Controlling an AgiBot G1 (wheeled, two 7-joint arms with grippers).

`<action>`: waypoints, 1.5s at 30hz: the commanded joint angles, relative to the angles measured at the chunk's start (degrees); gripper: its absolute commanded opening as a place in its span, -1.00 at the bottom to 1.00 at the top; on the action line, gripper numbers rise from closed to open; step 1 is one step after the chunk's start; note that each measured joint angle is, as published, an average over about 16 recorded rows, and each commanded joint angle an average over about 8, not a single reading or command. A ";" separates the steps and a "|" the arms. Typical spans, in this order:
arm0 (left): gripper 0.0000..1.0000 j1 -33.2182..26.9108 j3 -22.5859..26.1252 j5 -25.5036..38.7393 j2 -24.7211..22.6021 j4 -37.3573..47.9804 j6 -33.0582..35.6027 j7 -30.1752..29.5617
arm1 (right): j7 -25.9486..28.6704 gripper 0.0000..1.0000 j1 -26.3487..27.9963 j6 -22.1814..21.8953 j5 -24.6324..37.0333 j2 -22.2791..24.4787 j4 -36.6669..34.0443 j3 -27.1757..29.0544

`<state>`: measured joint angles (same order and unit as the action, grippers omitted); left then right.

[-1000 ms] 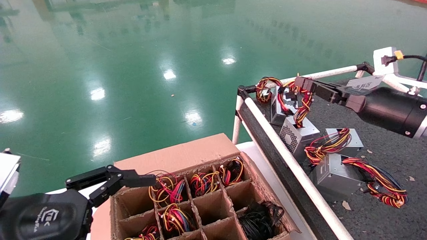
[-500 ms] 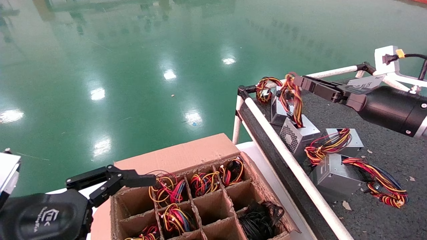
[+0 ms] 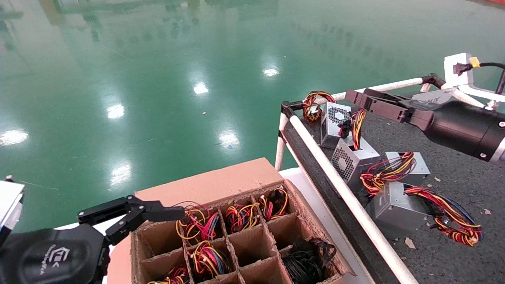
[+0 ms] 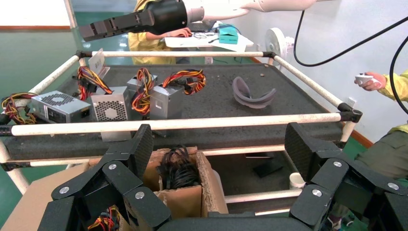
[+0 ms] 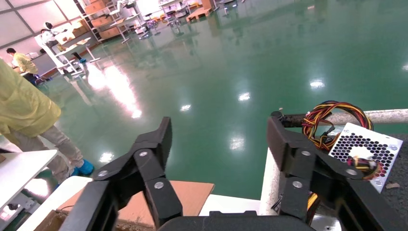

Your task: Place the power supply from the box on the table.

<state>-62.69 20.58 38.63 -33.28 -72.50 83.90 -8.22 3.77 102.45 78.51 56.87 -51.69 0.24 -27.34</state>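
Power supply [image 3: 351, 157] with the honeycomb grille sits on the table [image 3: 453, 244] just inside the white rail [image 3: 335, 177]; four silver units there in all, wires tangled between them. Right gripper [image 3: 355, 96] hovers above, fingers spread, holding nothing. Left gripper [image 3: 130, 215] is parked open at the box [image 3: 221, 185] edge.

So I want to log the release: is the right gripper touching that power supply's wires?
Apart. In the head view the right gripper is open, above the wires of the power supply.
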 commanded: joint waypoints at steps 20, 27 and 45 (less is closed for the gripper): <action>1.00 -0.01 0.01 0.00 0.00 0.01 0.00 0.01 | 0.66 1.00 -3.69 0.61 -1.42 1.51 6.60 1.09; 1.00 -0.01 0.01 0.00 0.00 0.01 0.01 0.01 | 1.46 1.00 -8.44 1.45 -3.15 3.44 15.12 2.40; 1.00 -0.01 0.02 -0.01 0.00 0.02 0.00 0.01 | 3.55 1.00 -20.74 3.62 -7.65 8.45 37.18 5.78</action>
<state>-62.70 20.60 38.62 -33.28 -72.48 83.90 -8.20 7.33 81.71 82.13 49.22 -43.23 37.44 -21.56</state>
